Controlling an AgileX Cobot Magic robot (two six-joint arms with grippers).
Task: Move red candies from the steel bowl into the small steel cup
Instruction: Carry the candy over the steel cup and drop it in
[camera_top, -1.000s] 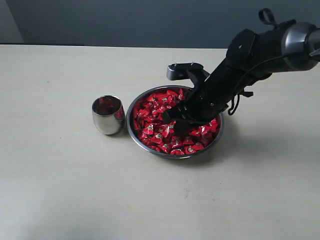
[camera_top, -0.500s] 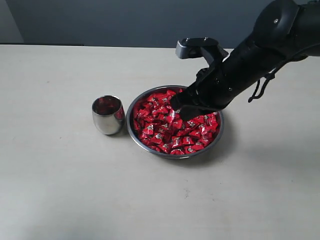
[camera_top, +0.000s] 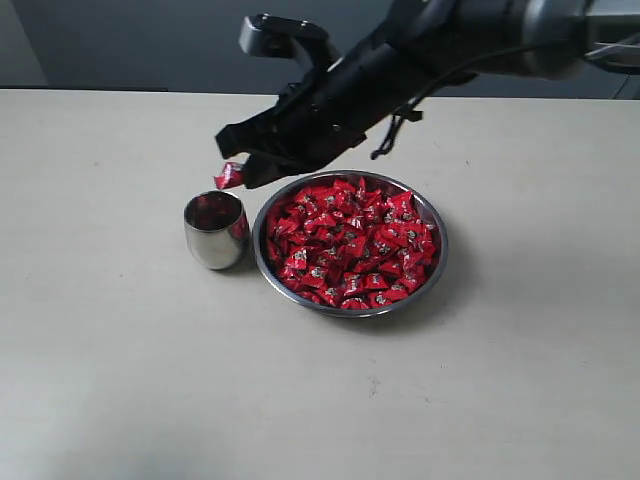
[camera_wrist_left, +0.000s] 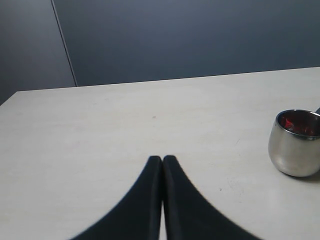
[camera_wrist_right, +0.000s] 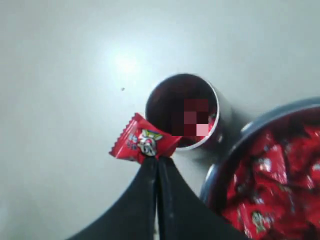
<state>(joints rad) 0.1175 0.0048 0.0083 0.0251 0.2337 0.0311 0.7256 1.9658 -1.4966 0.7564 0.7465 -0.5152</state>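
The steel bowl sits mid-table, heaped with red candies. Left of it stands the small steel cup, with red showing inside; it also appears in the left wrist view as the cup and in the right wrist view as the cup. My right gripper hangs just above and behind the cup, shut on one red candy; the candy sticks out beyond the fingertips near the cup's rim. My left gripper is shut on nothing, high over bare table, away from the cup.
The bowl's rim lies close beside the cup in the right wrist view. A dark wall runs behind the table's far edge. My right arm stretches across above the bowl's back rim.
My right gripper rose out of the bowl with one red candy and swung left, from over the bowl to above the cup. The cup and bowl have not moved.
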